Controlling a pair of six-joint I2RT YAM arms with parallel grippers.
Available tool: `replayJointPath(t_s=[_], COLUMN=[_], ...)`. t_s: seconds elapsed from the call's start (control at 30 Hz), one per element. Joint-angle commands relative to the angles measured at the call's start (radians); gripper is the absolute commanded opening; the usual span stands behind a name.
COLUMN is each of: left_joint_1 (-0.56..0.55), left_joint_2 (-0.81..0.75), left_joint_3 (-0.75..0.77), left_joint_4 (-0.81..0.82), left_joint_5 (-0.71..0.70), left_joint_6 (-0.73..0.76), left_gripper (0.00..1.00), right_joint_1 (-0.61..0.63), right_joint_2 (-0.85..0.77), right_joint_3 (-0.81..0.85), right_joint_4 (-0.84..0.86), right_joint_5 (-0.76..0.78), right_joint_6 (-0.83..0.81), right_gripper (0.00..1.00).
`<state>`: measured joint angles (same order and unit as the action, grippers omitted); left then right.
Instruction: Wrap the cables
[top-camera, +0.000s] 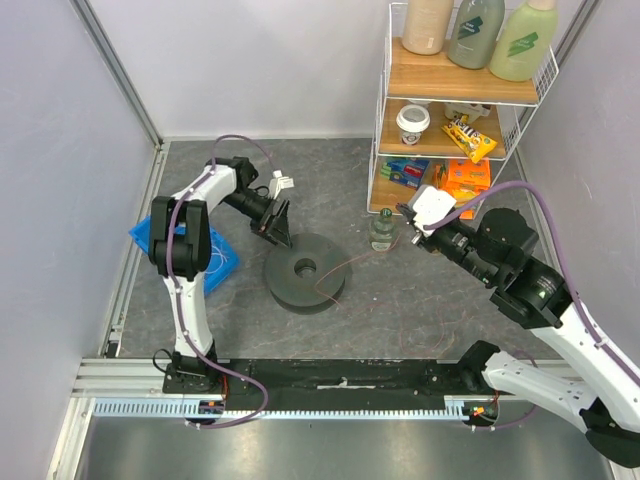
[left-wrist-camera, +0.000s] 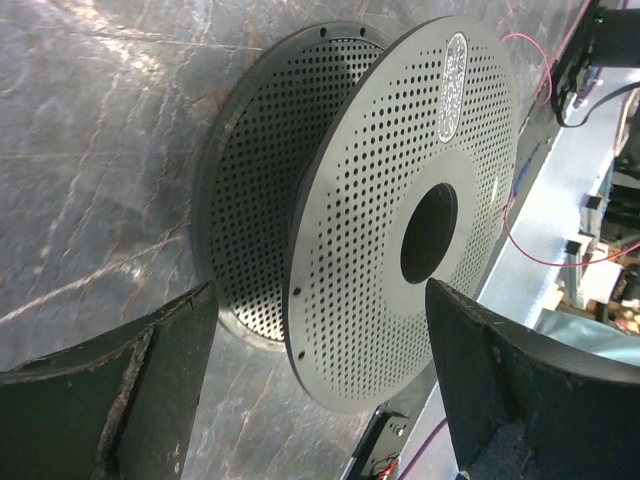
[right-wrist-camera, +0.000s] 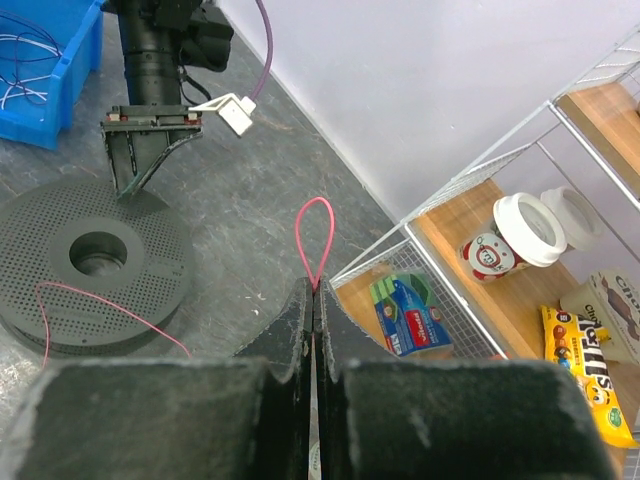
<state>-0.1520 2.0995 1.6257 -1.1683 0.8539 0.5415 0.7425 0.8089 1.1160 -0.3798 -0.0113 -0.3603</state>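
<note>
While the right tool (right-wrist-camera: 314, 296) is pressed together on the pink cable (right-wrist-camera: 298, 232), a short loop of that cable stands out beyond its fingertips. From the pinch, the strand runs down across the counter (right-wrist-camera: 250, 200) to the dark perforated spool (right-wrist-camera: 150, 240), where a length of it lies loosely over the upper flange. The right wrist view shows no turns seated in the groove.

The left tool (left-wrist-camera: 320, 290) is spread apart, with nothing between its fingers. It is poised at the far edge of the spool, one finger to either side of the rim as its own camera sees it. Whether the fingers touch the flange cannot be told.

Step in hand, by judgement: the start of winding the first cable. One arm holds the free length and the other is positioned to steady or turn the spool.

Next move, by judgement:
- Bring the left tool onto the spool so that the spool cannot slide.
- Carry the right tool around the spool, low enough to lay the strand between the two flanges, not over the top one.
- Keep light tension, since the wire is thin and springy.

More pale cables (right-wrist-camera: 25, 45) lie coiled in the blue bin (right-wrist-camera: 55, 120) left of the spool. A small bottle (top-camera: 381, 230) stands well below the right tool and should be avoided on the sweep.
</note>
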Motion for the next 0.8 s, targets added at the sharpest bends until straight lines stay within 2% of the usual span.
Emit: replayJointPath(t_s=[0.0, 0.1, 0.2, 0.3, 0.37, 0.4, 0.53, 0.77], left_joint_1=[-0.024, -0.027, -0.027, -0.027, -0.024, -0.024, -0.027, -0.058], left_joint_2=[0.046, 0.079, 0.103, 0.093, 0.059, 0.033, -0.172, -0.54], left_joint_3=[0.003, -0.012, -0.007, 0.013, 0.04, 0.058, 0.063, -0.105], left_joint_4=[-0.036, -0.056, -0.096, -0.139, -0.178, -0.194, -0.205, -0.053], left_joint_5=[0.08, 0.134, 0.181, 0.204, 0.203, 0.195, 0.139, -0.032], left_joint_6=[0.078, 0.109, 0.133, 0.156, 0.17, 0.178, 0.173, 0.158], left_gripper=[0.87, 0.73, 0.52, 0.21, 0.05, 0.02, 0.02, 0.02], right_joint_1=[-0.012, -0.02, -0.028, -0.035, -0.038, -0.043, -0.064, -0.075], right_joint_2=[-0.016, -0.017, -0.02, -0.022, -0.025, -0.027, -0.042, -0.054], right_joint_3=[0.044, 0.041, 0.039, 0.041, 0.044, 0.047, 0.051, 0.077], right_joint_4=[-0.007, -0.008, -0.007, -0.008, -0.01, -0.011, -0.001, 0.028], right_joint_5=[-0.01, -0.013, -0.022, -0.019, -0.01, -0.006, -0.019, -0.056], right_joint_6=[0.009, 0.023, 0.041, 0.053, 0.066, 0.072, 0.141, 0.181], right_gripper=[0.0, 0.0, 0.0, 0.0, 0.0, 0.0, 0.0, 0.0])
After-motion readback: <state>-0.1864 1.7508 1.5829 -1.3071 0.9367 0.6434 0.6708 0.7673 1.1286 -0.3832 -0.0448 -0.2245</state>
